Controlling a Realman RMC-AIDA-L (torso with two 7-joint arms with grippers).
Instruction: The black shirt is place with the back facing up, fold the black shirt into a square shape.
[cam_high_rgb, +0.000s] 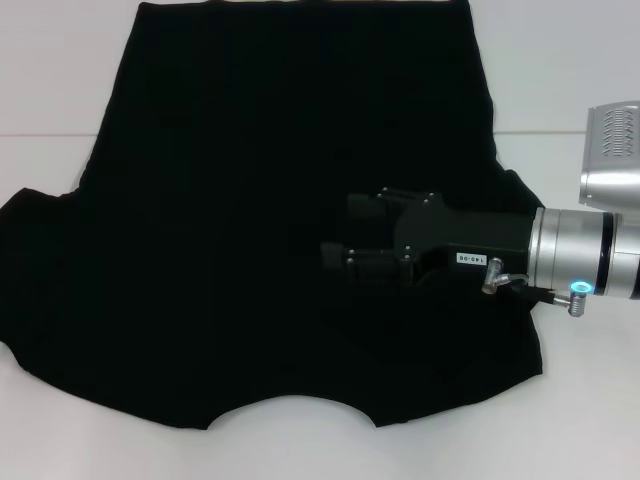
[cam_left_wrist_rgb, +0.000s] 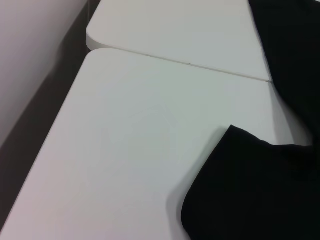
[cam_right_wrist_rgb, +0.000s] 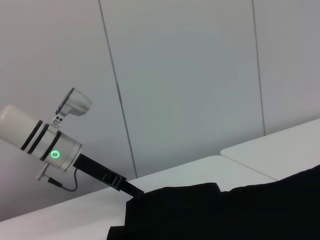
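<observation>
The black shirt lies spread flat on the white table, with its curved neckline toward the near edge. Its left sleeve reaches the head view's left edge. My right gripper reaches in from the right, well above the shirt's right half, with its fingers apart and only black cloth showing between them. The shirt's right edge lies under the gripper's wrist. My left gripper is out of the head view. The right wrist view shows it far off, at the shirt's edge. The left wrist view shows the sleeve corner.
The white table is made of two tops with a seam between them. A grey wall stands behind. The table's left edge drops to a dark gap. Bare table lies on both sides of the shirt.
</observation>
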